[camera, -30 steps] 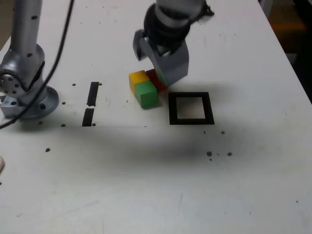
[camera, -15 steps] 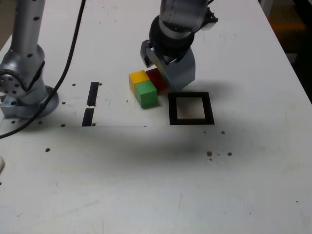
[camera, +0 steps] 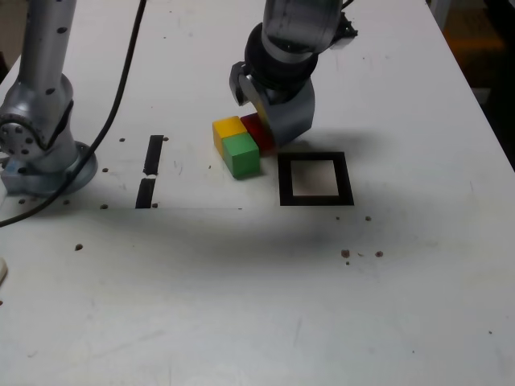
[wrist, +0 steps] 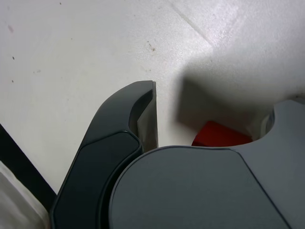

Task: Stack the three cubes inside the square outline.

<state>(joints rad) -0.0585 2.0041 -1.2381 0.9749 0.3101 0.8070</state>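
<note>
Three cubes [camera: 241,141] sit clustered at upper centre of the exterior view, left of the empty square outline [camera: 315,178], where the gripper [camera: 269,129] has lowered over the red cube [camera: 258,129], jaws narrowing around it though a firm pinch isn't discernible.

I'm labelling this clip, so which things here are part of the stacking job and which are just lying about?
Part of the job:
red cube
yellow cube
green cube
square outline
claw

Just lying about:
two black tape strips
dark specks on the table
black cable
</note>
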